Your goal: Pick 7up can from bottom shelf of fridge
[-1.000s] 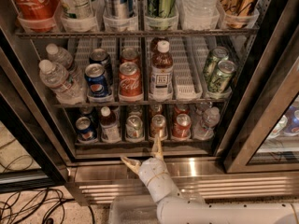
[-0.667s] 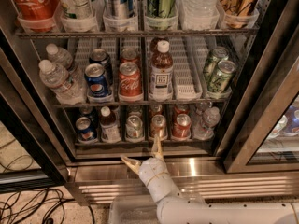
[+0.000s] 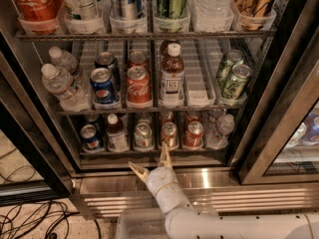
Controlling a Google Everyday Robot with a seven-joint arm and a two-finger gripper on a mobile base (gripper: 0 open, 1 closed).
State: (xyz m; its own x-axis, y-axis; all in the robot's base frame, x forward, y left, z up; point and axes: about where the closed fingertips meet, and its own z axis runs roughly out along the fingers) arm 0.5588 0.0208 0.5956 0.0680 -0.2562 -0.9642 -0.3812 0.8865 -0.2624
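The fridge stands open before me, with wire racks and a shiny steel base panel. On the bottom shelf the 7up can stands upright in the front row, pale silvery with green print, between a small brown bottle and an orange-red can. My gripper is open and empty, just below and in front of the shelf's front edge. One finger points up toward the orange-red can.
A Pepsi can stands at the shelf's left, a red cola can and a water bottle at its right. The middle shelf holds water bottles, Pepsi and Coca-Cola cans, a tea bottle and green cans. Cables lie on the floor at the left.
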